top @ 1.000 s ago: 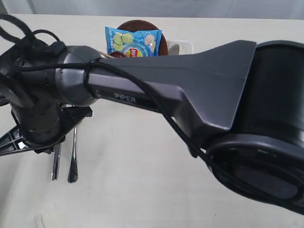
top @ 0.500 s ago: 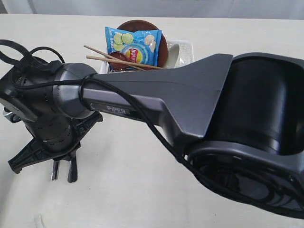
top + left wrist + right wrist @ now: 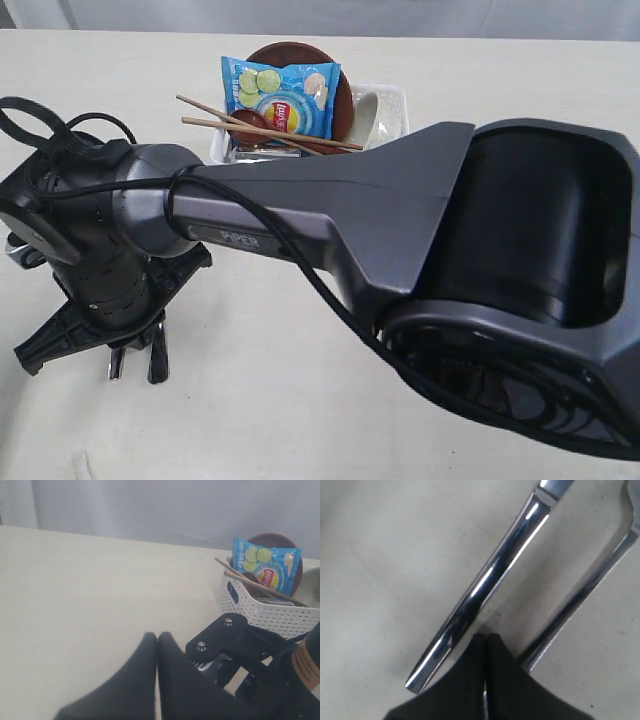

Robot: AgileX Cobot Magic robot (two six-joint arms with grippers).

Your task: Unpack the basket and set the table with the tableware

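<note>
- Right gripper (image 3: 486, 637) is pinched closed and empty, tips between the shiny steel knife (image 3: 490, 580) and slim steel fork (image 3: 580, 605).
- Left gripper (image 3: 157, 636) is closed, empty.

One basket (image 3: 260, 617), one chip bag (image 3: 282, 97) — two chopsticks (image 3: 230, 128).

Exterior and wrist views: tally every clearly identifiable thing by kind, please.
Steel knife: 1
Steel fork: 1
Chopsticks: 2
Brown plate: 1
Off-white bowl: 1
Dark red spoon: 1
Blue chip bag: 1
White basket: 1
Total: 9
</note>
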